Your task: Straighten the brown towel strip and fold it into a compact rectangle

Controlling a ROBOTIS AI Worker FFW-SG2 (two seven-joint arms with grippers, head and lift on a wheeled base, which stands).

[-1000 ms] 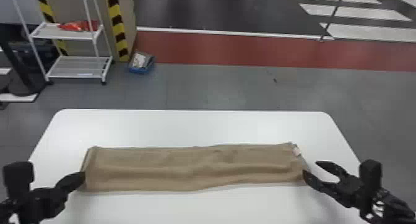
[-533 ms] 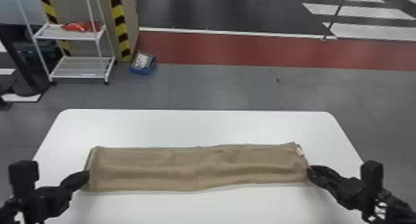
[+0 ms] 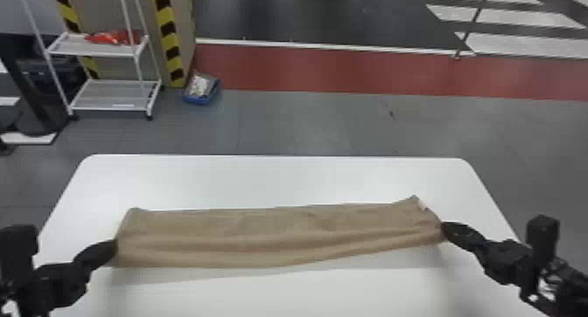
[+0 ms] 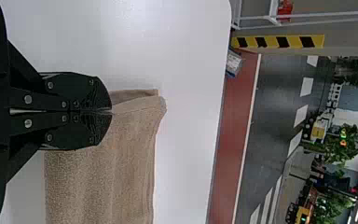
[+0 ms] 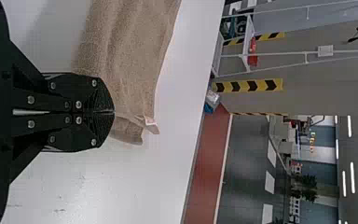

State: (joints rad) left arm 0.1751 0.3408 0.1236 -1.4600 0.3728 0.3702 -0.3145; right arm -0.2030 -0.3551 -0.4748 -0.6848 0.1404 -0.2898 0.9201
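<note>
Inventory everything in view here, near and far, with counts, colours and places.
brown cloth towel strip: one, brown, stretched between the grippers over the table
small cloth label: one, pale, towel's right end
smooth rectangular table: one, white, beneath the towel
open metal shelf rack: one, white, floor beyond, left
crumpled item: one, red, rack's upper shelf
shallow box: one, blue, floor right of rack
broad floor band: one, red, beyond the table
leafy plants: several, green, far background
left gripper: one, black, towel's left end
right gripper: one, black, towel's right end
</note>
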